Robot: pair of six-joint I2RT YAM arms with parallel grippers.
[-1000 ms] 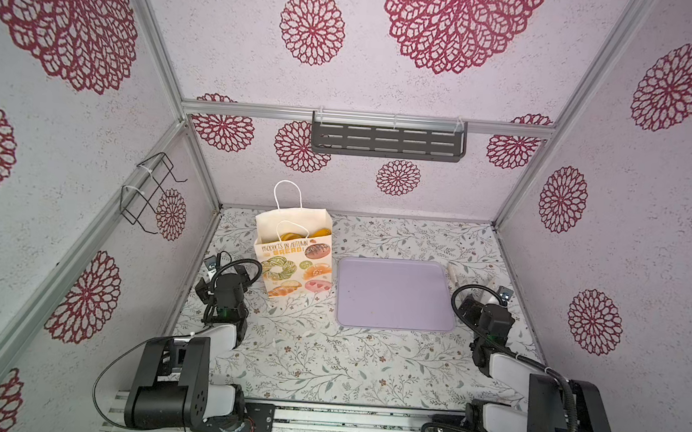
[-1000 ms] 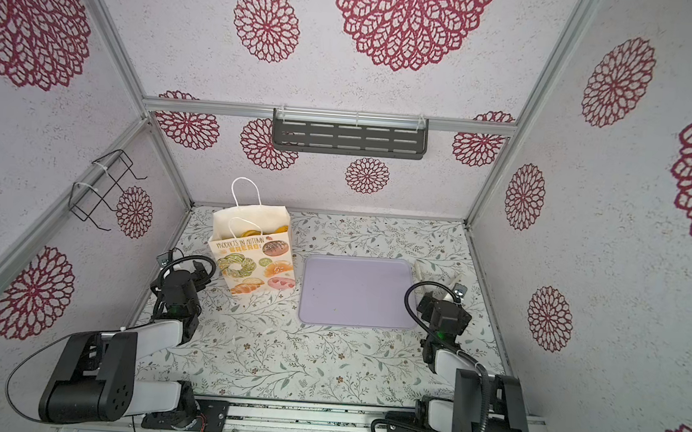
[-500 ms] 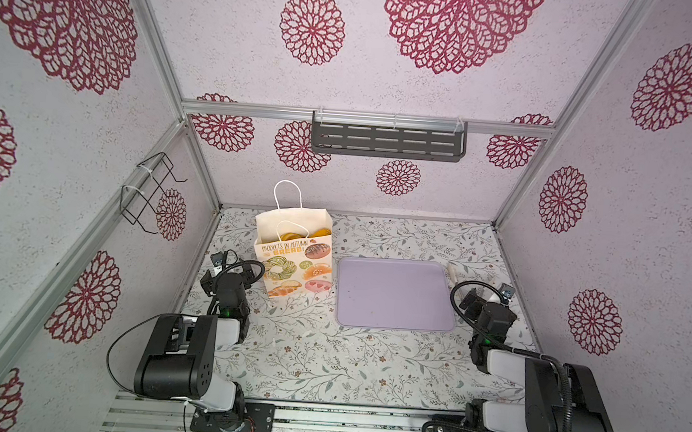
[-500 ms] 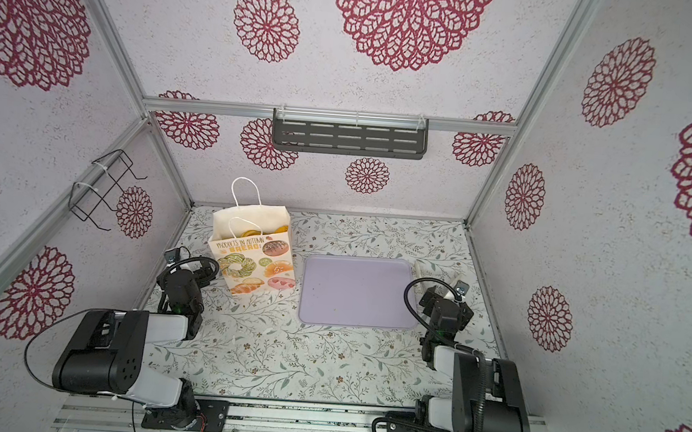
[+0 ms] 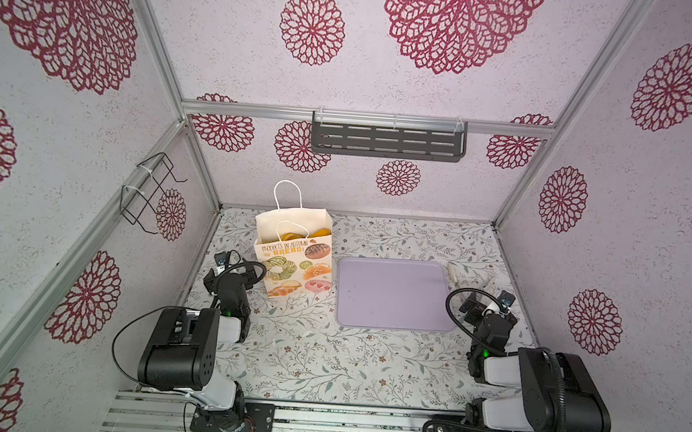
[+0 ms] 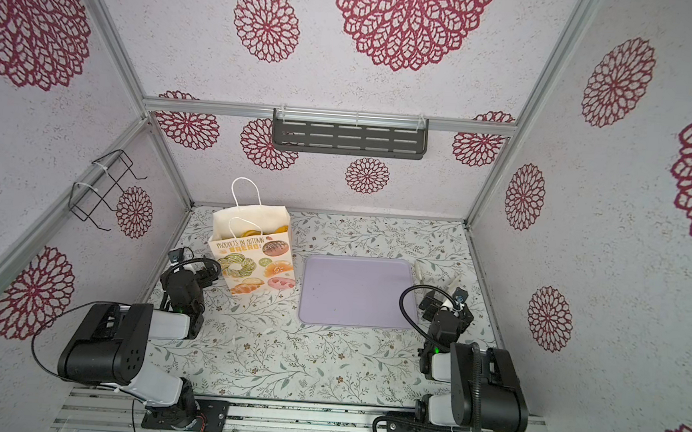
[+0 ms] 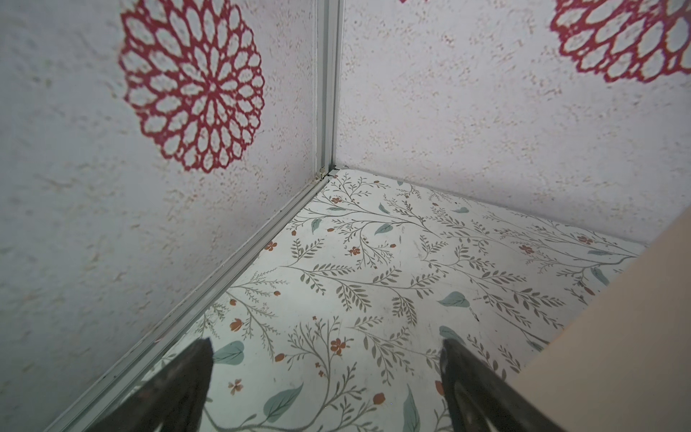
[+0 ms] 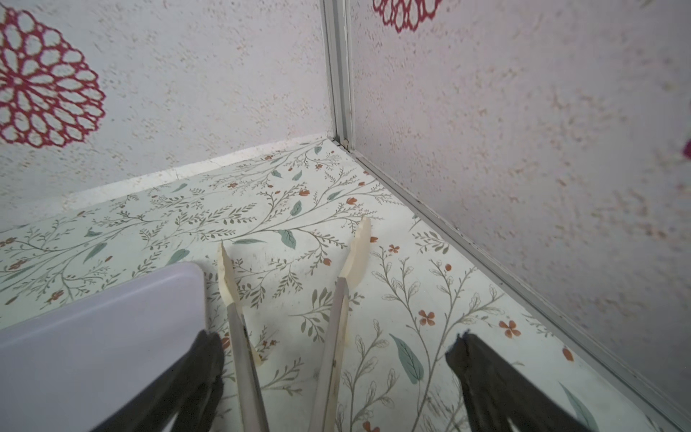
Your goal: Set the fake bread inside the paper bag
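Checking the last second against now, Ana asks: what has moved?

Ben: Only the arms. Their big black rear links have swung forward; both claws sit about where they were, low at the sides of the counter. The paper bag and the lilac tray have not shifted.

Ana: And the fake bread?

Ben: Inside the bag, which stands upright just beside the tray. Orange and golden pieces show through its open mouth in both top views. The tray is bare, and I see no loaf on the counter.

Ana: The claws?

Ben: The left claw is spread wide with nothing between its fingers. The right claw is spread as wide; a pair of tongs lies on the counter between its fingers, but they are not closed on it. Whether one brushes a tong arm I cannot tell.

Ana: Meaning?

Ben: I judge the bagging done: no bread is left to pick up, but the arms coming forward look like a new reach, not a return to rest.
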